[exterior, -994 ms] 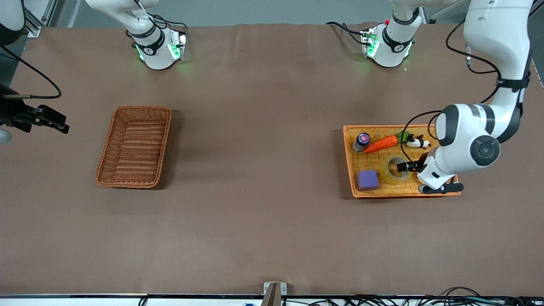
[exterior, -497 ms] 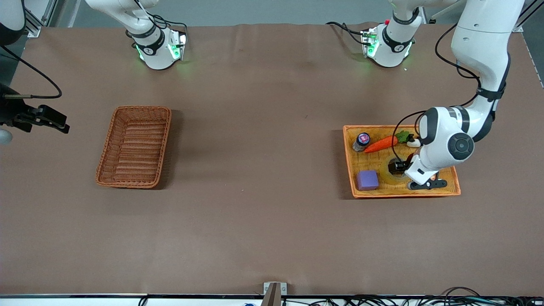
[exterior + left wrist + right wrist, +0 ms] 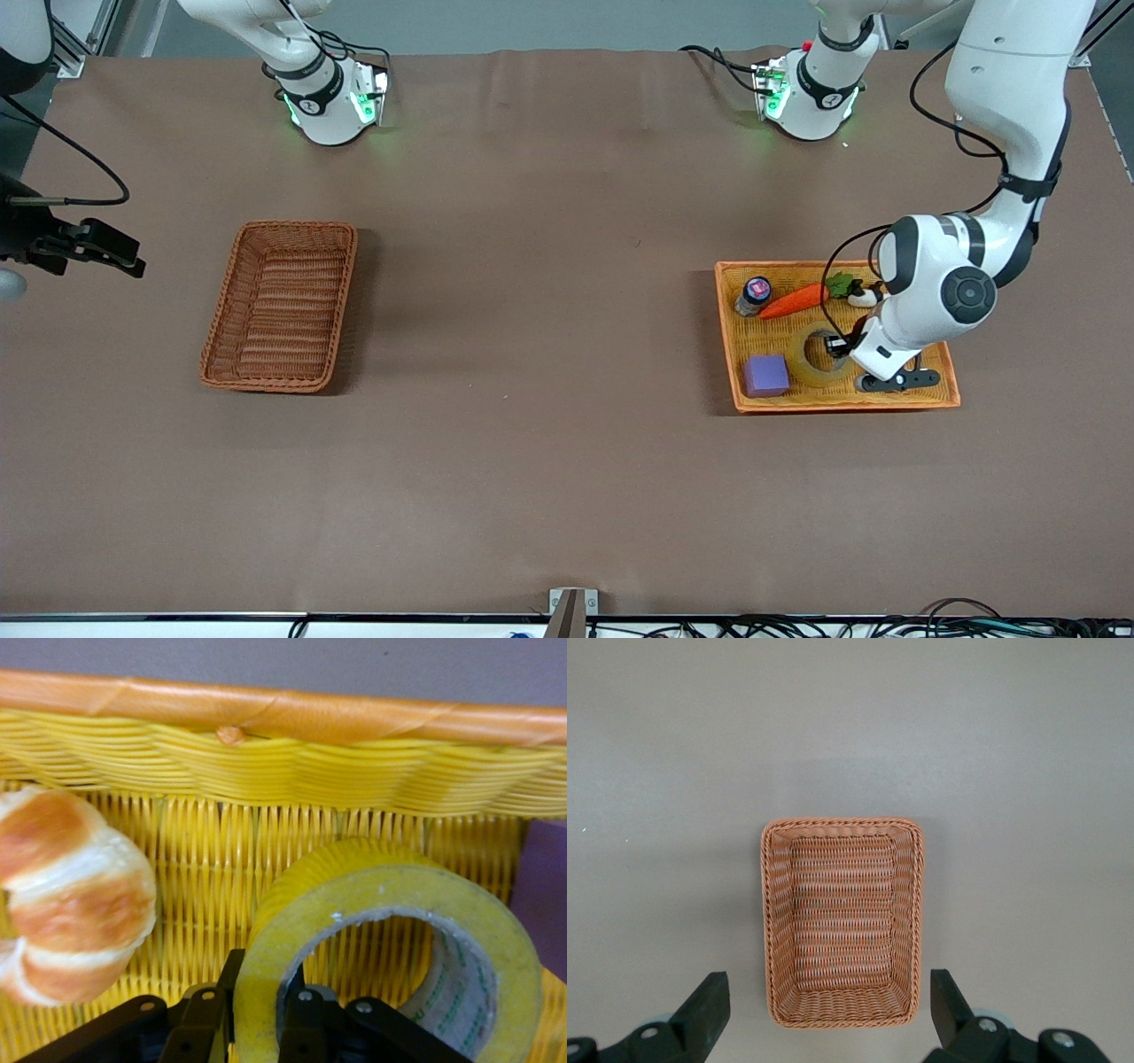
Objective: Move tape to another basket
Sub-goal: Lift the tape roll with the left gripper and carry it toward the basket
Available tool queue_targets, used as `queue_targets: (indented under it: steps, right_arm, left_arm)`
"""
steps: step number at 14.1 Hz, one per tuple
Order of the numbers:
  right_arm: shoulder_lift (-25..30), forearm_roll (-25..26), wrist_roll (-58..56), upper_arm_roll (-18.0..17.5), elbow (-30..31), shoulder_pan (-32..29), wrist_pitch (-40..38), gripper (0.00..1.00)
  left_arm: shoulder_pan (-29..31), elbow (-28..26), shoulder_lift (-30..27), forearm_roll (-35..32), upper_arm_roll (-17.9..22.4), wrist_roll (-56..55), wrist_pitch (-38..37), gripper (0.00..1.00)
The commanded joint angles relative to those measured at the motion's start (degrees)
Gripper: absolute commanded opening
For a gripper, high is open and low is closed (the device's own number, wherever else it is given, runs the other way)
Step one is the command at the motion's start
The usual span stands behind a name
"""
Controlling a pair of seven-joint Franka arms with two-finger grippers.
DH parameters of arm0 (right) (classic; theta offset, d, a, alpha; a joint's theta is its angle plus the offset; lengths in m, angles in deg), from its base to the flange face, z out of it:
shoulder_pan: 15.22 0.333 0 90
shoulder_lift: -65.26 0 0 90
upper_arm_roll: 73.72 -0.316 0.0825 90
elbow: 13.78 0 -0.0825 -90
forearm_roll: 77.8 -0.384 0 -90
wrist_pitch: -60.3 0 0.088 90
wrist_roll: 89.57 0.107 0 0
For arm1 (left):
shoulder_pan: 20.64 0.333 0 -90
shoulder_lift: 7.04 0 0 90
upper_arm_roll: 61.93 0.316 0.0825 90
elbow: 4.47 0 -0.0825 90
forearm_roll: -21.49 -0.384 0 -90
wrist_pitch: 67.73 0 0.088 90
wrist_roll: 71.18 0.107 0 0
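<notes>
While left gripper [image 3: 252, 1028] pinches the tape [image 3: 390, 943], right waits.

Yellowish tape [image 3: 823, 355]; purple cube [image 3: 765, 376]

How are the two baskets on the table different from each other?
The basket is dark reddish-brown, and the tray is brighter orange-yellow. The basket has nothing in it, while the tray holds the tape, a purple cube, a toy carrot and more. The basket sits toward the right arm's end of the table, the tray toward the left arm's end, where the left gripper grips the tape's wall. Both are rectangular and woven.
</notes>
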Motion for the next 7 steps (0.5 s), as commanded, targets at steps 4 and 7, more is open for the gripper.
queue_targets:
  steps: [4, 7]
  right_arm:
    - [1.37, -1.00, -0.54, -0.04, 1.41, -0.10, 0.00, 1.00]
    - [1.37, -1.00, -0.54, -0.04, 1.50, -0.19, 0.00, 1.00]
  left_arm:
    - [-0.91, 17.26, -4.96, 0.27, -1.80, -0.57, -30.89, 0.02]
    - [-1.18, 21.68, -4.43, 0.27, -9.70, -6.94, -32.78, 0.07]
